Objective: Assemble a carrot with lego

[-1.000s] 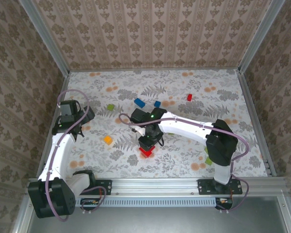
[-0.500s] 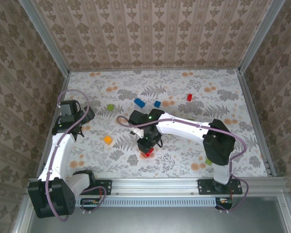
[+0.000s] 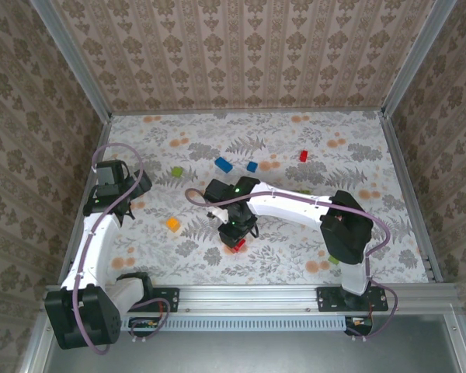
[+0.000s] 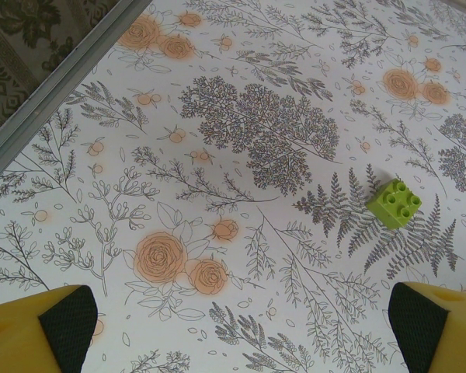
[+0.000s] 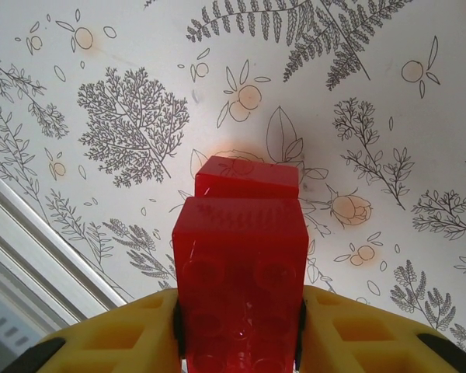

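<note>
The left gripper (image 4: 245, 322) hangs over the table (image 4: 217, 116) at the left with its jaws wide apart and nothing in them. A green brick (image 4: 394, 203) lies just ahead of it. An orange brick (image 3: 172, 224) sits loose between the 2 arms. At the middle, the right gripper (image 5: 239, 330) is clamped on a red brick (image 5: 241, 256), pointed down at a 2nd red brick (image 5: 248, 177) on the table. Whether the 2 touch I cannot tell. Behind them lie a long blue brick (image 3: 223, 164) and a small blue brick (image 3: 252, 166), and a far red brick (image 3: 303, 155) lies further right. The step looks like stacking red on red. Next, I judge, the studs must line up squarely, followed by a straight press down before letting go.
</note>
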`<move>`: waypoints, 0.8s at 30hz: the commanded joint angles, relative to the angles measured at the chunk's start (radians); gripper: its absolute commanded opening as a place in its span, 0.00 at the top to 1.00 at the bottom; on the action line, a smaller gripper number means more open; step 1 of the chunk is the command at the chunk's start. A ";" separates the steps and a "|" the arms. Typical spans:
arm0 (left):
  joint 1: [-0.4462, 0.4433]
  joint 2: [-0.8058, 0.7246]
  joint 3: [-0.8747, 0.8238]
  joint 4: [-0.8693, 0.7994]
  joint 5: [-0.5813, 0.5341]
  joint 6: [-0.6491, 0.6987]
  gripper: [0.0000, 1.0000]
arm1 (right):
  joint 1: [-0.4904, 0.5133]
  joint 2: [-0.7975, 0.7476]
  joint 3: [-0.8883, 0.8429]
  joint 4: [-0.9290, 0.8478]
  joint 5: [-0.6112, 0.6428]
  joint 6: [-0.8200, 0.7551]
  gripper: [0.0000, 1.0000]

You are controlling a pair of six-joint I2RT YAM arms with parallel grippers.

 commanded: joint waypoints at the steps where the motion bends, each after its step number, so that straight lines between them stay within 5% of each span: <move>1: 0.005 -0.013 0.028 -0.001 -0.002 -0.005 0.00 | 0.009 0.029 -0.016 0.006 -0.012 0.028 0.61; 24: 0.004 -0.015 0.027 -0.002 0.000 -0.004 0.00 | 0.042 0.055 -0.130 0.042 0.043 0.100 0.62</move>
